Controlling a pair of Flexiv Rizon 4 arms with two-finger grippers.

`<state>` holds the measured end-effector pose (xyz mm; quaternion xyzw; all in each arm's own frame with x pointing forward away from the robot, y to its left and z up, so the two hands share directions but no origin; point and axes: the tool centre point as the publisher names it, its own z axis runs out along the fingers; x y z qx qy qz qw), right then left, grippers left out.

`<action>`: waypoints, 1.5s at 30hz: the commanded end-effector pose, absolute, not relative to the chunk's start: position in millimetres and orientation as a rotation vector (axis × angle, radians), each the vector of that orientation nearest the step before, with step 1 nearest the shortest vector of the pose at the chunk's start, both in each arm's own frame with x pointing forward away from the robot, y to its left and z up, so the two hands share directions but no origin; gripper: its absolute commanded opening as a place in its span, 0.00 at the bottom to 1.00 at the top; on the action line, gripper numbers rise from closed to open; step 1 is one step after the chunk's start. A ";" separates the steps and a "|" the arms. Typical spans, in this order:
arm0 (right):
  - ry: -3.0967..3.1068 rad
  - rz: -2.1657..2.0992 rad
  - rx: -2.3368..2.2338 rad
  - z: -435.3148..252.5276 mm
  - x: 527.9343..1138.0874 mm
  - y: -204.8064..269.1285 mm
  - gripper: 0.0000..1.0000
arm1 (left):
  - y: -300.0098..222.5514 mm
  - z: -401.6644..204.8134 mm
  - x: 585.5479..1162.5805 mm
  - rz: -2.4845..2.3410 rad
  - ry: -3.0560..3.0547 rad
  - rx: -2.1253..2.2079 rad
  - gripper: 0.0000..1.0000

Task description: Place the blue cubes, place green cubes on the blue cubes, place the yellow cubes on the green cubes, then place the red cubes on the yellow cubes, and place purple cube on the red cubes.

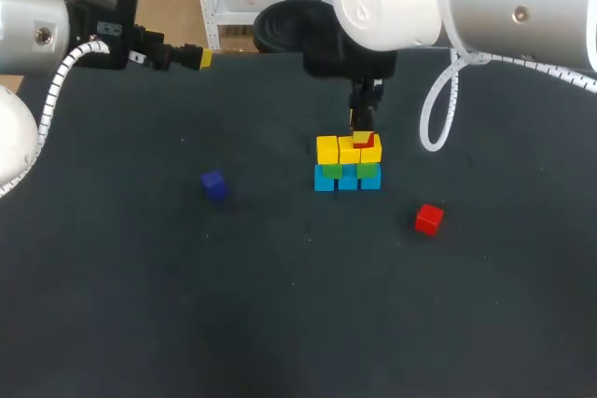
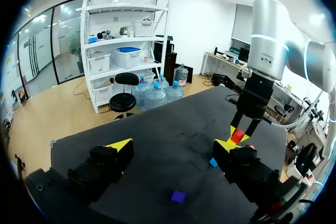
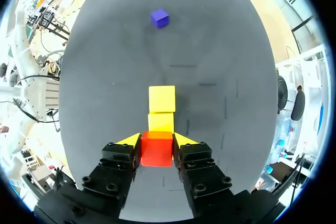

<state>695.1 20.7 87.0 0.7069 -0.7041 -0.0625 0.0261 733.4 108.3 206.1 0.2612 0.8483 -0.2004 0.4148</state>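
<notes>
A block stack (image 1: 347, 165) stands mid-table: blue cubes (image 1: 347, 181) at the bottom, green cubes (image 1: 368, 171) on them, yellow cubes (image 1: 326, 149) on top. My right gripper (image 1: 362, 135) hangs over the stack's right end, shut on a red cube (image 1: 370, 148) that rests on or just above the yellow row. In the right wrist view, the red cube (image 3: 156, 148) sits between the right gripper's (image 3: 156, 141) fingers, with yellow cubes (image 3: 161, 98) ahead. A second red cube (image 1: 428, 219) lies loose to the right. The purple cube (image 1: 215, 184) lies to the left. My left gripper (image 1: 191, 56) is open at the far left back.
The dark table (image 1: 280, 305) spreads wide in front of the stack. In the left wrist view the purple cube (image 2: 178, 196) lies below the open left gripper (image 2: 173, 148), and my right arm (image 2: 257, 87) stands over the stack beyond it.
</notes>
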 end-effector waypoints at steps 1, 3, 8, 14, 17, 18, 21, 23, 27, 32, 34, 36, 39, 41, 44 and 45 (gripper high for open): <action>-2.176 -0.196 2.185 86.8 695.4 20.2 0.23 | 109.5 204.9 734.3 -0.510 2.125 0.659 1.00; -2.176 -0.198 2.186 86.8 695.5 20.3 0.24 | 109.5 204.9 734.3 -0.510 2.125 0.659 1.00; -2.173 -0.200 2.187 86.9 695.3 21.2 0.33 | 109.5 204.9 734.3 -0.510 2.125 0.659 1.00; -2.175 -0.198 2.186 86.9 695.0 21.2 0.92 | 109.5 204.9 734.3 -0.510 2.125 0.659 1.00; -2.176 -0.201 2.184 86.8 695.0 21.2 0.97 | 109.5 204.9 734.3 -0.510 2.125 0.659 1.00; -2.177 -0.201 2.183 86.8 695.0 21.2 1.00 | 109.5 204.9 734.3 -0.510 2.125 0.659 1.00; -2.181 -0.199 2.181 86.8 695.0 21.1 1.00 | 109.5 204.9 734.3 -0.510 2.125 0.659 1.00; -2.186 -0.191 2.181 87.8 695.9 20.3 1.00 | 109.5 204.9 734.3 -0.510 2.125 0.659 1.00; -2.194 -0.178 2.178 90.8 697.5 17.2 1.00 | 109.5 204.9 734.3 -0.510 2.125 0.659 1.00; -2.195 -0.158 2.174 89.9 699.5 14.5 0.58 | 109.5 204.9 734.3 -0.510 2.125 0.659 1.00; -2.192 -0.160 2.175 90.0 699.6 14.6 0.48 | 109.5 204.9 734.3 -0.510 2.125 0.659 1.00; -2.188 -0.162 2.177 89.5 699.6 14.9 0.47 | 109.5 204.9 734.3 -0.510 2.125 0.659 1.00; -2.181 -0.164 2.180 89.3 699.7 15.1 0.46 | 109.5 204.9 734.3 -0.510 2.125 0.659 1.00; -2.178 -0.162 2.182 89.2 699.9 15.2 0.45 | 109.5 204.9 734.3 -0.510 2.125 0.659 1.00; -2.176 -0.162 2.185 89.2 700.2 15.2 0.44 | 109.5 204.9 734.3 -0.510 2.125 0.659 1.00; -2.175 -0.163 2.185 89.2 700.4 15.1 0.45 | 109.5 204.9 734.3 -0.510 2.125 0.659 1.00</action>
